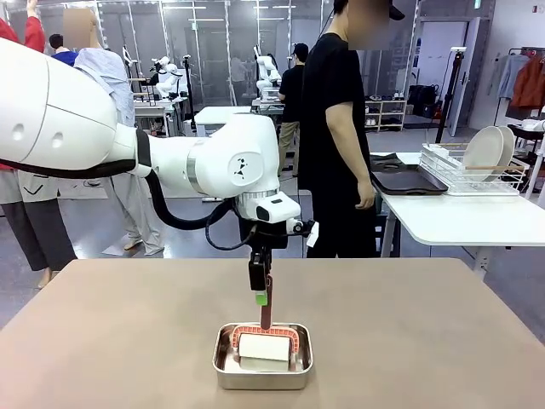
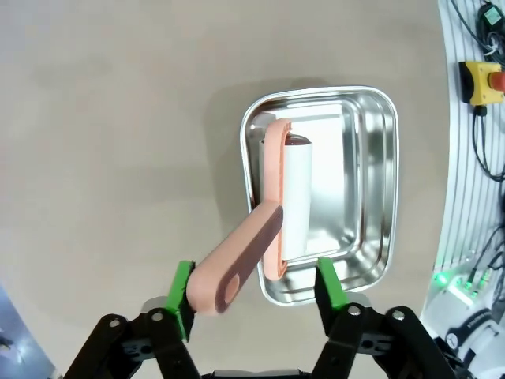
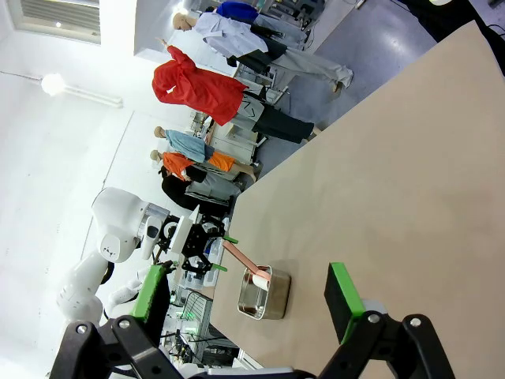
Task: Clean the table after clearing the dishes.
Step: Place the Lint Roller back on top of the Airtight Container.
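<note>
The beige table (image 1: 111, 341) carries a small steel pan (image 1: 262, 356) near its front edge. In the pan rests a lint roller (image 2: 293, 197) with a white roll and a pink handle (image 2: 237, 264) that slants upward. My left gripper (image 1: 262, 288) hangs straight over the pan, open, and the handle's end sits between its fingers, close to the left green pad (image 2: 183, 294). My right gripper (image 3: 248, 296) is open and holds nothing, off to the side above the table. The dishes, white plates (image 1: 487, 152), stand in a rack on the white side table.
Dark trays (image 1: 407, 179) lie on the white side table (image 1: 460, 217) at the far right beside the white dish rack (image 1: 464, 175). A person in black (image 1: 336, 136) stands at the beige table's far edge. Clothed mannequins stand farther back on the left.
</note>
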Controlling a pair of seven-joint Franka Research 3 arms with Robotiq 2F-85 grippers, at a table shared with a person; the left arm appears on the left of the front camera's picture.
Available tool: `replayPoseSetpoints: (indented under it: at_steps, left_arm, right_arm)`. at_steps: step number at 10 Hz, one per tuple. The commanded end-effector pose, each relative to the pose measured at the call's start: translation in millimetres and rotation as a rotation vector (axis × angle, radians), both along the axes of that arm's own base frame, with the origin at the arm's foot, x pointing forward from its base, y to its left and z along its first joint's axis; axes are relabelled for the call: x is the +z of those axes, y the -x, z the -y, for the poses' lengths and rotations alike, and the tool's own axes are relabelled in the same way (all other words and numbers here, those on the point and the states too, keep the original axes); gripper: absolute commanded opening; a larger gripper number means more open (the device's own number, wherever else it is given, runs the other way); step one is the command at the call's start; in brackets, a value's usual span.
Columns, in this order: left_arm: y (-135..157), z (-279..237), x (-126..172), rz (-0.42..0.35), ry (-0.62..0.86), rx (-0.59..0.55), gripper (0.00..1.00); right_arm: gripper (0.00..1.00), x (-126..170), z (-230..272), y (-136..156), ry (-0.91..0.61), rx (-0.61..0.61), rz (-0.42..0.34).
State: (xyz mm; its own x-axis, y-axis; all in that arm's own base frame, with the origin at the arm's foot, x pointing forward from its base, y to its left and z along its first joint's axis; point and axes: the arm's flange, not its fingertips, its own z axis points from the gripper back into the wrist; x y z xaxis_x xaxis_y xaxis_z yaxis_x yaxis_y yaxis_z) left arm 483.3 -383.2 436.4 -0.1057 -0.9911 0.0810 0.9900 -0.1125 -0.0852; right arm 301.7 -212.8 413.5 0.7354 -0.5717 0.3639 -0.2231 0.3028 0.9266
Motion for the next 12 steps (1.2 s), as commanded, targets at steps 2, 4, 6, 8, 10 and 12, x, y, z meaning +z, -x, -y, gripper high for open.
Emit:
replayPoseSetpoints:
  at_steps: [2, 4, 6, 8, 10, 12]
  left_arm:
    - [6.1, -9.7, 17.0, 0.034, 0.006, 0.016, 0.95]
    - [6.7, -17.0, 21.5, 0.046, 0.015, 0.034, 1.0]
    - [12.1, -17.3, 19.1, 0.058, 0.048, 0.007, 1.0]
    - [-2.2, -10.5, 25.3, 0.041, 0.015, 0.019, 1.0]
    - [-2.2, -10.5, 25.3, 0.041, 0.015, 0.019, 1.0]
    - [-2.2, -10.5, 25.3, 0.041, 0.015, 0.019, 1.0]
  right_arm:
    - [1.0, 1.7, -0.2, 2.1, 0.001, 0.008, 0.009]
    - [1.0, 1.7, -0.2, 2.1, 0.001, 0.008, 0.009]
    - [1.0, 1.7, -0.2, 2.1, 0.001, 0.008, 0.009]
    - [1.0, 1.7, -0.2, 2.1, 0.001, 0.008, 0.009]
    - [1.0, 1.7, -0.2, 2.1, 0.001, 0.008, 0.009]
    - [1.0, 1.7, -0.2, 2.1, 0.001, 0.008, 0.009]
